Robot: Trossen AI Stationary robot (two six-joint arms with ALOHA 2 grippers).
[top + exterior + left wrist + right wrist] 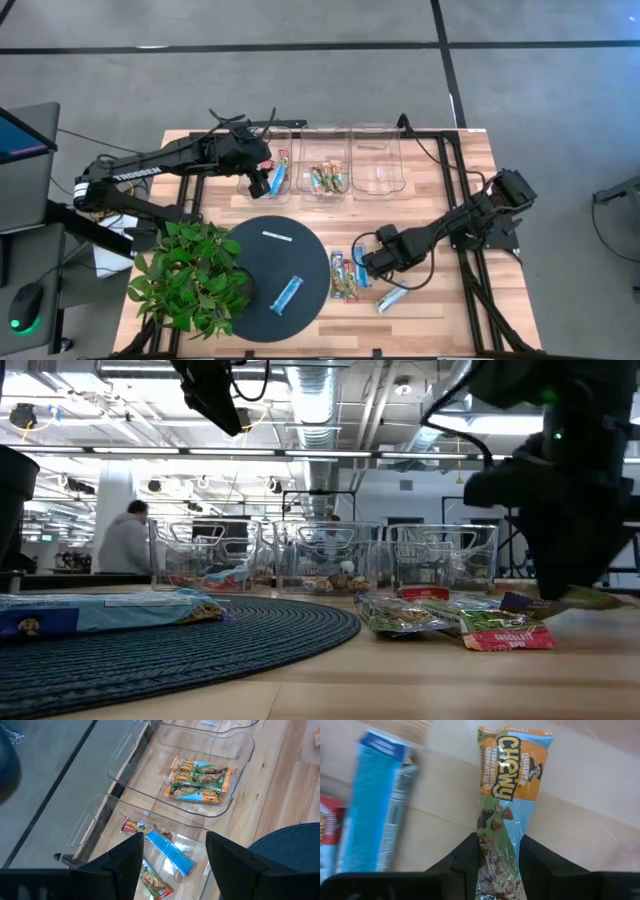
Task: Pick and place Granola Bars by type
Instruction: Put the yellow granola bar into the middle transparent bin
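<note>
My right gripper [367, 262] is low over the table beside the round mat [250, 290], and its fingers [470, 852] are closed on the sides of an orange bar [507, 805] (Chewy wrapper, pale blue lower down), which is held just off the wood between them. Just beside it lies a blue bar [375, 805], with a few more bars [347, 275] clustered by the mat's edge and another blue one [391, 297] a little apart. One blue bar [287, 293] rests on the mat, near a thin white strip [277, 236]. My left gripper [258, 183] hangs above the left bin [100, 827], fingers [127, 860] half open and holding nothing; that bin contains a blue bar [172, 852] and red ones [135, 826]. The middle bin [245, 750] has three orange bars [200, 780]. The right bin [376, 160] stands next to it.
</note>
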